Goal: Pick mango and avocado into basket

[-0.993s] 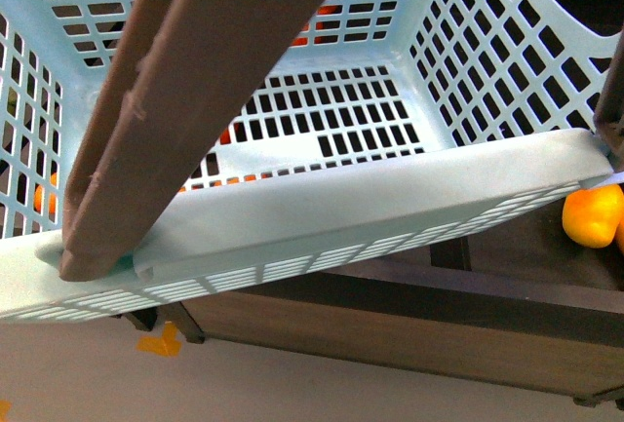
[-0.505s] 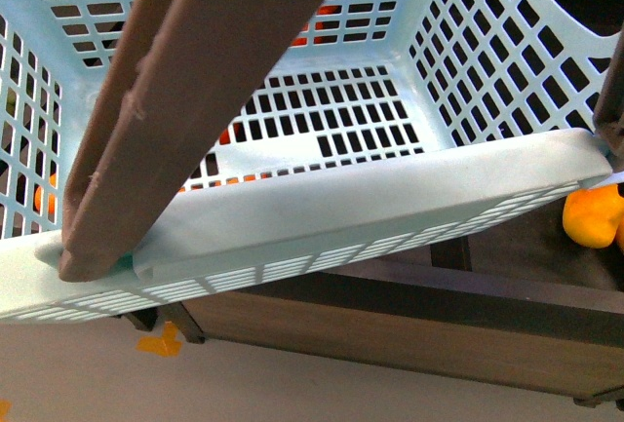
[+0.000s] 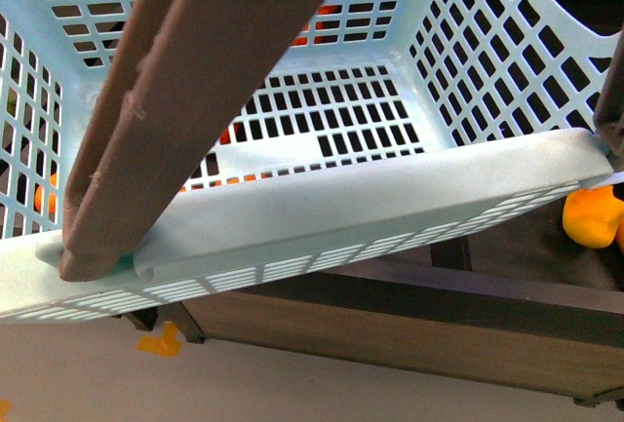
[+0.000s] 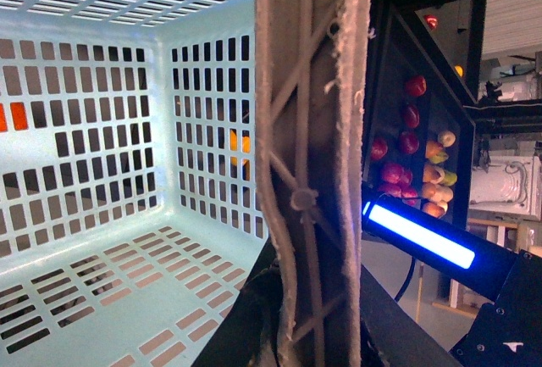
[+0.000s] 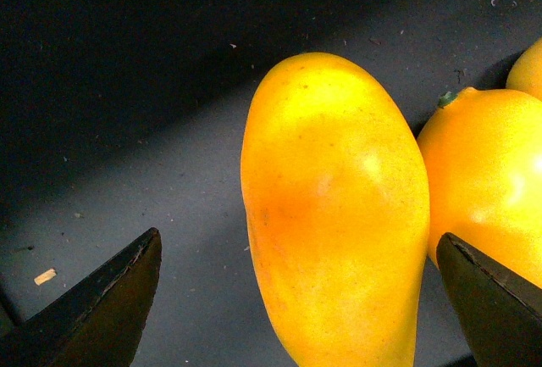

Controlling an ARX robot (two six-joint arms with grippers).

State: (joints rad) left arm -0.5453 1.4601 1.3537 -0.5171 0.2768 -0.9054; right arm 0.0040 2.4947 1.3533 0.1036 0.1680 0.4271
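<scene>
The turquoise basket (image 3: 390, 198) fills the front view, held up tilted, its slotted floor bare; its brown handle (image 3: 175, 110) crosses the left. In the left wrist view my left gripper (image 4: 313, 333) is shut on the basket's brown handle (image 4: 309, 130), with the basket (image 4: 102, 240) inside wall beside it. A yellow-orange mango (image 5: 334, 214) lies on a dark shelf in the right wrist view, between the wide-apart fingers of my open right gripper (image 5: 301, 291), untouched. A mango (image 3: 590, 215) shows at the front view's right edge. No avocado is in view.
A second yellow mango (image 5: 487, 180) lies touching the first one, and a third shows at the corner (image 5: 529, 66). A dark wooden shelf (image 3: 409, 329) runs under the basket. Red apples and other fruit (image 4: 415, 155) sit on a display rack beyond the handle.
</scene>
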